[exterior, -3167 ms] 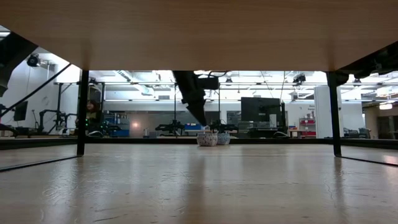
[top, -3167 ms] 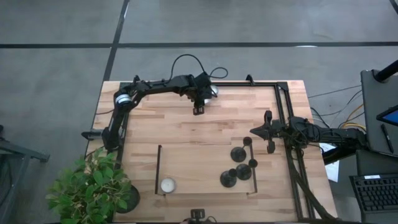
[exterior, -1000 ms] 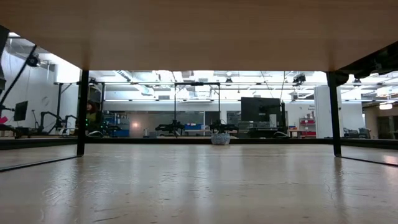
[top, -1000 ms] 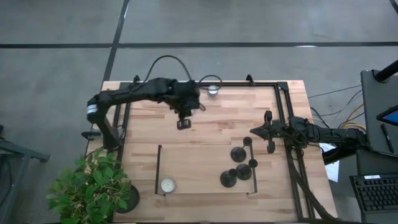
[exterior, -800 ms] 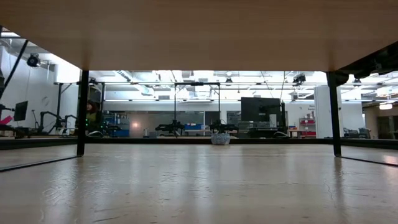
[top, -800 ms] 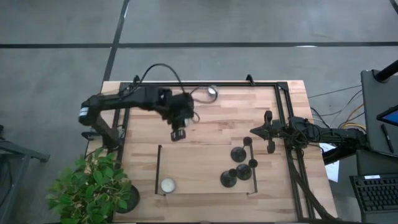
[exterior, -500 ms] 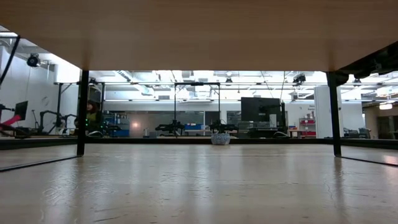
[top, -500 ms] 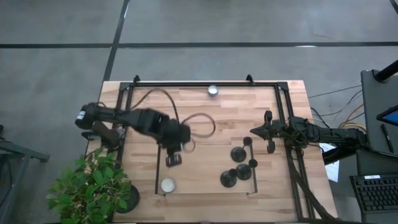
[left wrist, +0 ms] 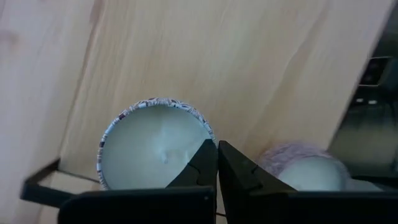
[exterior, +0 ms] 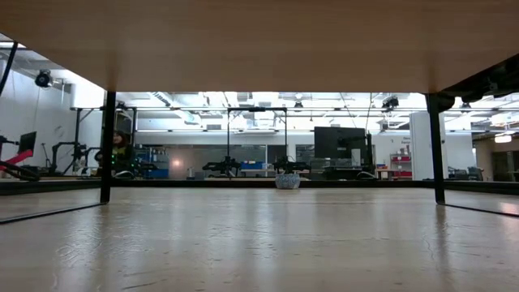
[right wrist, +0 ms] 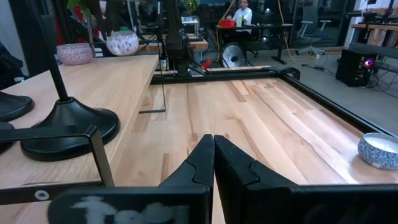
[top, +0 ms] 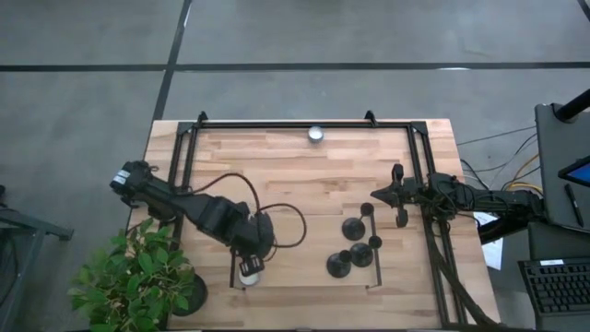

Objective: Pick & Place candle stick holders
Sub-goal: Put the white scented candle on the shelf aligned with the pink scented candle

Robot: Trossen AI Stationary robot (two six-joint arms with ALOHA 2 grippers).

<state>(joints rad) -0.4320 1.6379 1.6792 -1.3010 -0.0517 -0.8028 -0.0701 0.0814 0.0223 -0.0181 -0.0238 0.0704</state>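
We note the left claw (top: 250, 268) closed, holding a patterned candle holder, over a white candle (left wrist: 155, 149). Right claw (top: 385, 195) closed, idle beside three candle stick holders (top: 354, 229) on the tabletop (top: 304, 184).

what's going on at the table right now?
The left gripper is down at the near-left part of the table, fingers shut, right over a white tealight. A second tealight sits at the far edge. The right gripper waits at the right side, also shut. The three black candle stick holders stand untouched in a cluster right of centre, but the left gripper has already picked up a patterned candle holder.
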